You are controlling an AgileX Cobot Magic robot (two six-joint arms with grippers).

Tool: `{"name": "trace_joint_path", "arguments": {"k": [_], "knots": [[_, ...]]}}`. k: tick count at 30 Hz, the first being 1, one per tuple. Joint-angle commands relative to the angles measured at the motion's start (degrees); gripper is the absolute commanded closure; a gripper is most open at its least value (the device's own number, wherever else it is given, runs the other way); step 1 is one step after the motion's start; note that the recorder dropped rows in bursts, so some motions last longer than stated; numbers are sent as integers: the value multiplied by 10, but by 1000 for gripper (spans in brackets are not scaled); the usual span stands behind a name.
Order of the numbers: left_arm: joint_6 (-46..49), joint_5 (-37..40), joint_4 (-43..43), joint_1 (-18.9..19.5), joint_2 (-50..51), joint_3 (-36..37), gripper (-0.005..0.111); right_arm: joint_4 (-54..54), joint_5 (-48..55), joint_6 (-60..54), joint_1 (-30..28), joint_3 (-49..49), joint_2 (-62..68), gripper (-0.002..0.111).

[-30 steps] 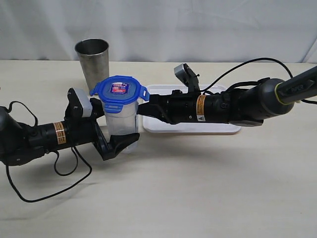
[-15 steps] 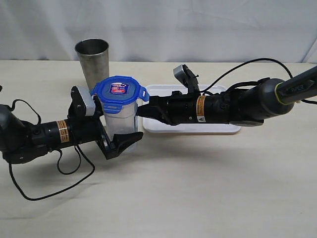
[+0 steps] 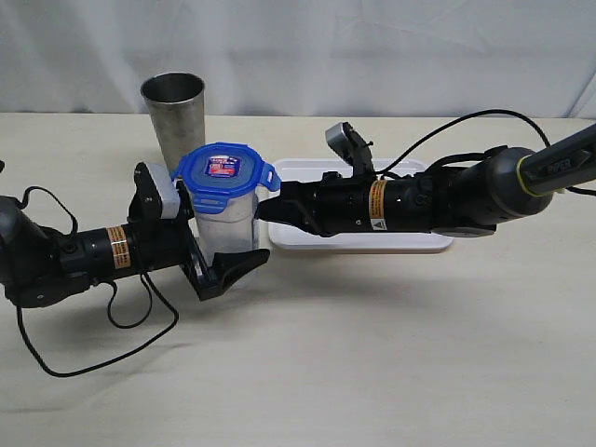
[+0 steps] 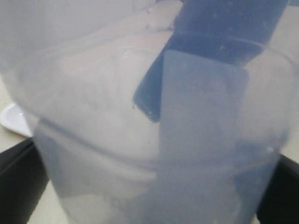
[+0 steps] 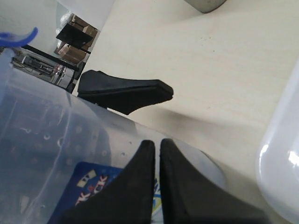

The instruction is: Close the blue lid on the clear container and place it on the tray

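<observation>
The clear container stands upright on the table with the blue lid resting on top, its side flaps sticking out. My left gripper is open, with its fingers wide on either side of the container's lower body. The container fills the left wrist view. My right gripper is shut, and its fingertips press on the container's wall just under the lid's right flap. The white tray lies right of the container, under the right arm.
A grey metal tumbler stands just behind the container and the left gripper. The right arm lies low across the tray, cables trailing from both arms. The tray's rim shows in the right wrist view.
The left gripper has slid a little farther around the container's base and then held still. The right gripper's tips have stayed still against the container.
</observation>
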Motion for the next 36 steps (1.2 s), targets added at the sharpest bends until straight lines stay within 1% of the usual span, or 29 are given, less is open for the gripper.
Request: {"name": "trace_joint_path", "arguments": {"k": [1, 12, 18, 20, 23, 26, 28, 29, 30, 33, 34, 35, 36], "knots": [[-4, -5, 2, -1, -6, -2, 2, -9, -8, -1, 1, -1, -1, 104], [-4, -5, -22, -1, -6, -2, 2, -11, -6, -1, -5, -1, -1, 104], [-4, -5, -25, -1, -6, -2, 2, -26, -5, -1, -46, -1, -10, 104], [-4, -5, -27, -1, -6, -2, 6, -40, -5, 3, -64, -1, -18, 104], [-4, -5, -27, -1, -6, -2, 22, -62, -5, 3, -85, -1, -32, 104], [-4, -5, -23, -1, -6, -2, 44, -74, -3, 3, -103, -1, -50, 104], [-4, -5, -22, -1, -6, -2, 56, -88, 6, 3, -114, -1, -66, 103], [-4, -5, -22, -1, -6, -2, 61, -95, 12, 3, -116, -1, -75, 101], [-4, -5, -13, -1, -6, -2, 74, -117, 21, 20, -120, -1, -93, 97], [-6, -5, -3, -1, -6, -2, 93, -159, 37, 49, -122, -1, -120, 92], [-20, -5, -3, -1, -6, -2, 99, -173, 42, 57, -122, -1, -130, 91], [-59, -5, -9, -1, -6, -2, 107, -193, 55, 60, -120, -1, -148, 90], [-73, -5, -12, -1, -6, -2, 107, -201, 64, 61, -120, -1, -160, 89]]}}
